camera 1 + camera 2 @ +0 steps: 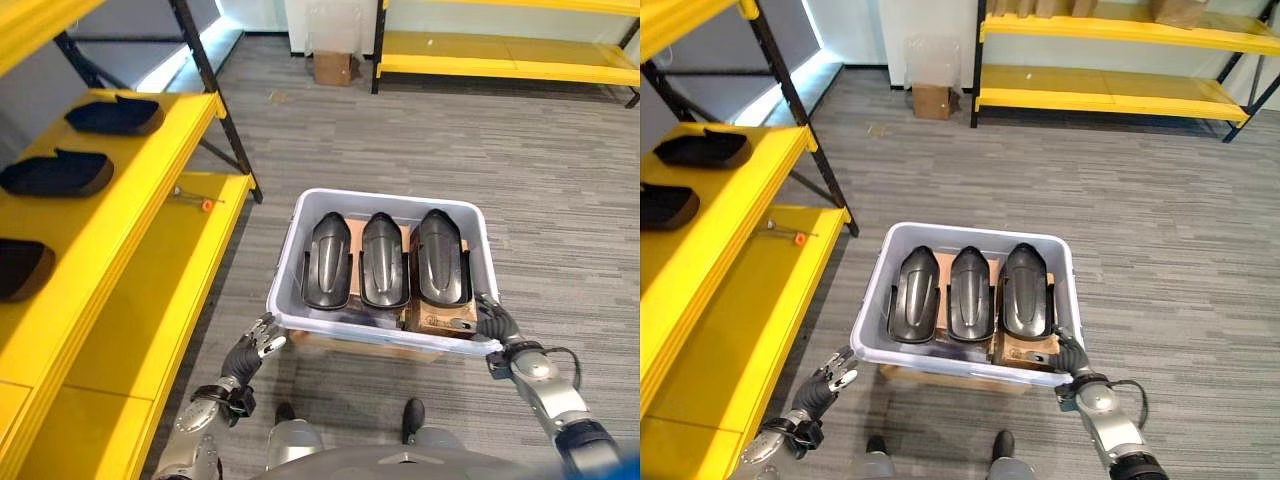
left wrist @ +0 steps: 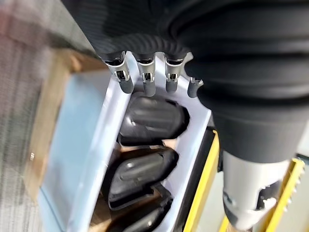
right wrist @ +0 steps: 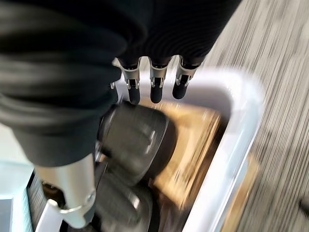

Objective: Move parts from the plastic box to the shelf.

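Raised above the grey floor (image 1: 560, 200), the pale plastic box (image 1: 296, 238) sits on a cardboard box and holds three black moulded parts side by side, lengthwise: left part (image 1: 327, 260), middle part (image 1: 383, 260), right part (image 1: 439, 256), with a brown carton (image 1: 440, 318) under the right one. Right hand (image 1: 494, 322) is at the box's near right corner, fingers laid over the rim; its wrist view shows the fingers (image 3: 155, 92) fairly straight and slightly spread, tips just above the nearest part (image 3: 137, 140), not curled round anything. Left hand (image 1: 252, 348) hangs just off the near left corner of the box, apart from the wall as far as the head views show; fingers loosely extended and separated. Left wrist view: fingertips (image 2: 148, 87) just beyond the white rim (image 2: 110, 130), a black part (image 2: 152, 118) directly past them, no contact visible. Yellow shelf (image 1: 150, 230) stands to the left of the left hand's fingers; three dark parts lie on its upper level: far one (image 1: 115, 115), middle one (image 1: 57, 173), near one (image 1: 22, 268). Lower level carries a small orange-tipped item (image 1: 203, 204), too small to identify. Second yellow rack (image 1: 500, 55) well beyond the box, small cardboard box (image 1: 332, 67) beside it.
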Motion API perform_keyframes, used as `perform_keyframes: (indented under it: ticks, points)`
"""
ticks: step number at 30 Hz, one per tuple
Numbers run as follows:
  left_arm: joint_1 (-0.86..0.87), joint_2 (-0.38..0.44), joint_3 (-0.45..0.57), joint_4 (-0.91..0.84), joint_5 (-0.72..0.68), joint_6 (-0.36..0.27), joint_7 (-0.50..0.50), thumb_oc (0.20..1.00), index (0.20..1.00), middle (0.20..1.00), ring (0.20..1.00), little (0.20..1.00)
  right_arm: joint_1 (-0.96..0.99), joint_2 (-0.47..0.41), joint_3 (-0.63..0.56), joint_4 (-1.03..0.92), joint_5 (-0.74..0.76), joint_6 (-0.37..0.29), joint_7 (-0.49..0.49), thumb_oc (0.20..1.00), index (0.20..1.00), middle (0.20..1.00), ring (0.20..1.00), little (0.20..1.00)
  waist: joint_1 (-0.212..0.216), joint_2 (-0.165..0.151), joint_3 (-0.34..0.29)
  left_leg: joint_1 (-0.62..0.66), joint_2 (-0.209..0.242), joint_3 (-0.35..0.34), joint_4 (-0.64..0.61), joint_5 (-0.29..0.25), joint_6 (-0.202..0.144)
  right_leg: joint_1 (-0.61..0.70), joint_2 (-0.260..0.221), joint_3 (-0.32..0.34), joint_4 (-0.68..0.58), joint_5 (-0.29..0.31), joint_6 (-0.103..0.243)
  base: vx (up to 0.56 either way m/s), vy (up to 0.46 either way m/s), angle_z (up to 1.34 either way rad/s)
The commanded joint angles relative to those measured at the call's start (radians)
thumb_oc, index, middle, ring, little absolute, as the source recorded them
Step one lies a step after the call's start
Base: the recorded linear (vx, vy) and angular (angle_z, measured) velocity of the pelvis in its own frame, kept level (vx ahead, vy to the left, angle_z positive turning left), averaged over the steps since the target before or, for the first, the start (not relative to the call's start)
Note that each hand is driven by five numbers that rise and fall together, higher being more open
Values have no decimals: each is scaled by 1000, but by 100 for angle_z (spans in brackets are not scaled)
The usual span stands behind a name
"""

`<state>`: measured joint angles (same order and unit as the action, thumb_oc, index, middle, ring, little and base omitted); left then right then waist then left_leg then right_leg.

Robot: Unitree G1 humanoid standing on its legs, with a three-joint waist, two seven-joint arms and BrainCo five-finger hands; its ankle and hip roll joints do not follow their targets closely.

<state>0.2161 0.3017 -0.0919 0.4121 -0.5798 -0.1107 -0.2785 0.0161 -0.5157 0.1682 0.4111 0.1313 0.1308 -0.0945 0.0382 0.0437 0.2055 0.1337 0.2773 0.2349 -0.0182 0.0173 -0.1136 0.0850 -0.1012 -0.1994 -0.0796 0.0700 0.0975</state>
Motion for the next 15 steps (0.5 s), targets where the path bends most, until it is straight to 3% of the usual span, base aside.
perform_keyframes:
  ticks: [1,7,9,12,14,15]
  points:
    - [-24,76,49,-60,-177,64,-42,1000,1000,1000,1000,1000,-53,15,-10,-62,-42,-110,-22,1000,1000,1000,1000,1000,29,-88,-11,-74,-48,-59,37,16,0,4,-129,-14,147,-91,44,77,-51,-5]
    - [-38,102,99,-235,-290,78,-28,1000,1000,1000,1000,1000,-158,-23,-45,-105,2,-126,-63,1000,1000,1000,1000,1000,56,-78,-4,-78,-46,-75,45,17,2,2,-129,-31,158,-94,40,74,-35,3]
    - [-57,119,114,-290,-301,76,-5,1000,1000,1000,1000,1000,-201,-37,-49,-115,21,-103,-73,1000,1000,1000,1000,1000,67,-73,1,-91,-48,-83,53,15,2,-12,-132,-36,170,-94,43,22,-45,12]
    - [-154,188,145,-419,-319,4,76,1000,1000,1000,1000,1000,-394,-79,-59,-96,60,-64,-176,1000,1000,1000,1000,1000,106,-58,54,-183,-48,-107,101,13,-3,-99,-144,-51,233,-104,52,-94,-87,16]
    - [-204,203,161,-460,-375,-17,117,1000,1000,1000,1000,1000,-483,-87,-62,-64,77,-33,-196,1000,1000,1000,1000,1000,118,-50,91,-228,-51,-118,118,12,-5,-143,-149,-54,260,-110,53,-226,-103,12]
    - [-253,200,170,-484,-500,8,167,1000,1000,1000,1000,1000,-563,-87,-54,-18,70,-24,-219,1000,1000,1000,1000,1000,131,-42,128,-271,-55,-129,132,13,-5,-184,-153,-57,282,-114,52,-205,-84,22]
